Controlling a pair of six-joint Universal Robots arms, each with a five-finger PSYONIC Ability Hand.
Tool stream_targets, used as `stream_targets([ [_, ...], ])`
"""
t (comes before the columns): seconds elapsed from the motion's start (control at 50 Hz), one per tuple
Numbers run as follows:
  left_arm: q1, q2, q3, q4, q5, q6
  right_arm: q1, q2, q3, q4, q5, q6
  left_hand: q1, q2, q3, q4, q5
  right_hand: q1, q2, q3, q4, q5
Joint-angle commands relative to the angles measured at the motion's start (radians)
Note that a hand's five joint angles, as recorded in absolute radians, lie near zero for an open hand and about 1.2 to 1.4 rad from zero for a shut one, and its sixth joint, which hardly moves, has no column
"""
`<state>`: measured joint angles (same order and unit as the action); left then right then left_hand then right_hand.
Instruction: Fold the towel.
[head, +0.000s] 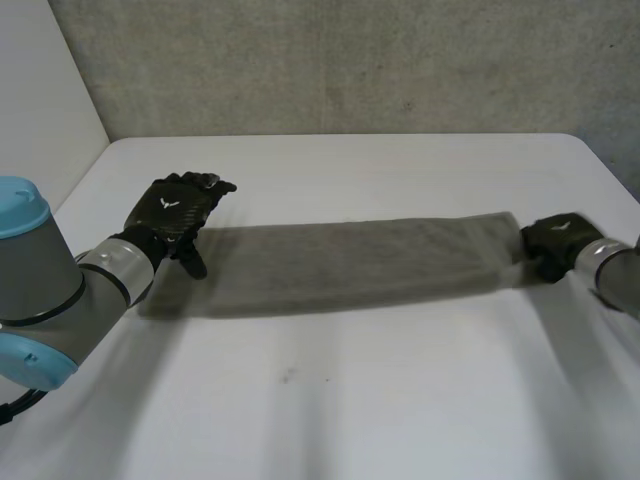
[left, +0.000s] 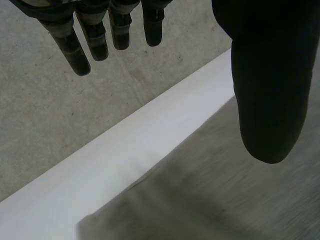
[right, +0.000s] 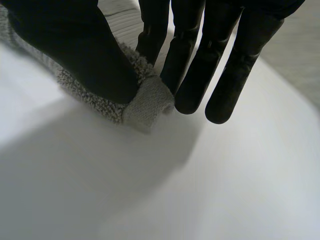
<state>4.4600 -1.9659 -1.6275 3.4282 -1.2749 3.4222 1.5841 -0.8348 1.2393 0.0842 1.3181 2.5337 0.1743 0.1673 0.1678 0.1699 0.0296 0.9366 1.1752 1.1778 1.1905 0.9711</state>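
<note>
White desk (head: 330, 400) under a rough grey wall (head: 350, 60), with a grey towel (head: 340, 262) laid across it as one long, narrow band.

The towel is soft, nubby terry and lies flat, running side to side across the middle of the desk. The right hand (head: 553, 243) grips its right end. In the right wrist view the thumb (right: 80, 55) pinches a fuzzy, hemmed corner (right: 145, 102) against the fingers (right: 190, 75), just above the desk top. The left hand (head: 172, 215) is at the towel's left end and is released. In the left wrist view its fingers hang straight, well apart from the thumb, which sits over the cloth. That hand does not touch the towel.
</note>
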Motion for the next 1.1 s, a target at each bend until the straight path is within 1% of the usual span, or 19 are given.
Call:
stream_targets([
  [0.02, 0.001, 0.024, -0.012, 0.000, -0.001, 0.000, -0.058, -0.167, 0.040, -0.210, 0.251, -0.193, 0.004, 0.011, 0.010, 0.008, -0.026, 0.460, 0.221, 0.218, 0.206, 0.251],
  [0.06, 0.008, 0.042, -0.020, 0.000, -0.001, 0.000, -0.058, -0.194, 0.052, -0.256, 0.277, -0.329, 0.004, 0.011, 0.010, 0.008, -0.026, 0.460, 0.221, 0.218, 0.206, 0.251],
  [0.14, 0.012, 0.047, -0.023, 0.000, -0.001, -0.001, -0.001, -0.205, 0.049, -0.261, 0.257, -0.343, 0.004, 0.011, 0.010, 0.008, -0.026, 0.460, 0.221, 0.218, 0.206, 0.251],
  [0.18, 0.012, 0.047, -0.023, 0.002, -0.001, 0.000, 0.080, -0.211, 0.035, -0.264, 0.233, -0.306, 0.004, 0.011, 0.010, 0.008, -0.026, 0.460, 0.221, 0.218, 0.206, 0.251],
  [0.22, 0.012, 0.048, -0.022, 0.002, -0.001, -0.001, 0.227, -0.219, 0.002, -0.264, 0.147, -0.204, 0.007, 0.014, 0.013, 0.011, -0.023, 0.460, 0.221, 0.218, 0.206, 0.251],
  [0.24, 0.012, 0.048, -0.022, 0.002, -0.001, -0.001, 0.228, -0.219, 0.002, -0.264, 0.147, -0.204, 0.007, 0.014, 0.013, 0.011, -0.023, 0.460, 0.221, 0.218, 0.206, 0.251],
  [0.28, 0.012, 0.048, -0.023, 0.002, -0.004, -0.001, 0.337, -0.199, 0.000, -0.271, 0.038, -0.133, 0.007, 0.014, 0.013, 0.011, -0.023, 0.460, 0.221, 0.218, 0.206, 0.251],
  [0.34, 0.012, 0.050, -0.023, 0.002, -0.006, -0.005, 0.386, -0.188, 0.008, -0.274, -0.017, -0.116, 0.007, 0.014, 0.013, 0.011, -0.023, 0.460, 0.221, 0.218, 0.206, 0.251],
  [0.38, 0.015, 0.055, -0.028, 0.002, -0.006, -0.005, 0.511, -0.159, 0.026, -0.276, -0.106, -0.118, 0.007, 0.014, 0.013, 0.011, -0.023, 0.460, 0.221, 0.218, 0.206, 0.251],
  [0.44, 0.016, 0.061, -0.037, 0.002, -0.006, -0.005, 0.611, -0.127, 0.048, -0.282, -0.154, -0.121, 0.007, 0.014, 0.013, 0.011, -0.023, 0.460, 0.221, 0.218, 0.206, 0.251],
  [0.54, 0.021, 0.065, -0.040, 0.003, -0.006, -0.006, 0.672, -0.054, 0.063, -0.304, -0.163, -0.122, 0.007, 0.014, 0.013, 0.011, -0.023, 0.460, 0.221, 0.218, 0.206, 0.251],
  [0.62, 0.013, 0.065, -0.035, 0.005, -0.004, -0.006, 0.686, -0.012, 0.054, -0.297, -0.154, -0.125, 0.007, 0.014, 0.013, 0.011, -0.023, 0.449, 0.210, 0.208, 0.195, 0.240],
  [0.66, 0.004, 0.062, -0.032, 0.015, -0.006, -0.008, 0.685, 0.000, 0.066, -0.296, -0.136, -0.138, 0.007, 0.014, 0.013, 0.011, -0.023, -0.585, -0.824, -0.826, -0.839, -0.794],
  [0.68, 0.004, 0.062, -0.032, 0.016, -0.006, -0.008, 0.685, 0.000, 0.066, -0.296, -0.135, -0.138, 0.007, 0.014, 0.013, 0.011, -0.023, -0.590, -0.829, -0.831, -0.844, -0.799],
  [0.7, 0.002, 0.061, -0.032, 0.023, -0.007, -0.008, 0.679, -0.007, 0.069, -0.296, -0.117, -0.136, 0.010, 0.017, 0.016, 0.014, -0.020, -0.762, -1.001, -1.003, -1.016, -0.971],
  [0.8, -0.051, 0.050, -0.019, 0.049, -0.007, -0.009, 0.665, -0.082, 0.095, -0.281, -0.044, -0.098, 0.025, 0.032, 0.031, 0.029, -0.005, -0.762, -1.001, -1.003, -1.016, -0.971],
  [0.88, -0.128, 0.027, 0.015, 0.075, -0.014, -0.009, 0.549, -0.179, 0.169, -0.267, 0.021, 0.024, 0.028, 0.034, 0.034, 0.032, -0.002, -0.762, -1.001, -1.003, -1.016, -0.971],
  [0.98, -0.227, -0.025, 0.072, 0.080, -0.040, -0.009, 0.447, -0.237, 0.248, -0.253, 0.027, 0.183, 0.030, 0.037, 0.037, 0.035, 0.000, -0.762, -1.001, -1.003, -1.016, -0.971],
  [1.1, -0.324, -0.137, 0.130, 0.080, -0.122, 0.000, 0.312, -0.257, 0.348, -0.218, 0.018, 0.237, 0.051, 0.058, 0.057, 0.055, 0.021, -0.762, -1.001, -1.003, -1.016, -0.971],
])
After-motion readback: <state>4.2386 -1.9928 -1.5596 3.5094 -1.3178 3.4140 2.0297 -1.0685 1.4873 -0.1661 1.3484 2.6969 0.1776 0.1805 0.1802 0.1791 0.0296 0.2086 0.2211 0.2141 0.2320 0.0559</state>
